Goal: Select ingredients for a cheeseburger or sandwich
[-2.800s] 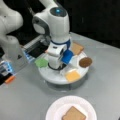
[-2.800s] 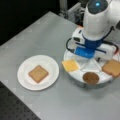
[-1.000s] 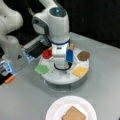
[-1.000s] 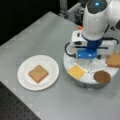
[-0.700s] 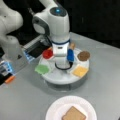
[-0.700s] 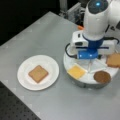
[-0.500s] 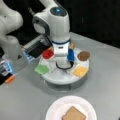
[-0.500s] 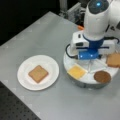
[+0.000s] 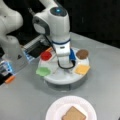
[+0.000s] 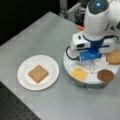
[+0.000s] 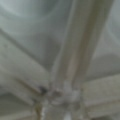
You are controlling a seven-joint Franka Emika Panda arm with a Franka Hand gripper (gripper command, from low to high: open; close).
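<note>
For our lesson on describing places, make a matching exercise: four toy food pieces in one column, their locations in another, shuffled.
Things:
1. tan-brown toast square
2. yellow cheese square
3. dark-brown round patty
4. red tomato disc

Places:
A. round tray, beside green lettuce
B. white round plate
C. tray section nearest the plate
D. tray, between cheese and a second toast

Pairs: 1-B, 2-C, 3-D, 4-A

No text, label, brand, number or sign can be read anywhere in these views (the arm's white casing, the round tray and the plate all show plain surfaces). The gripper itself is visible.
</note>
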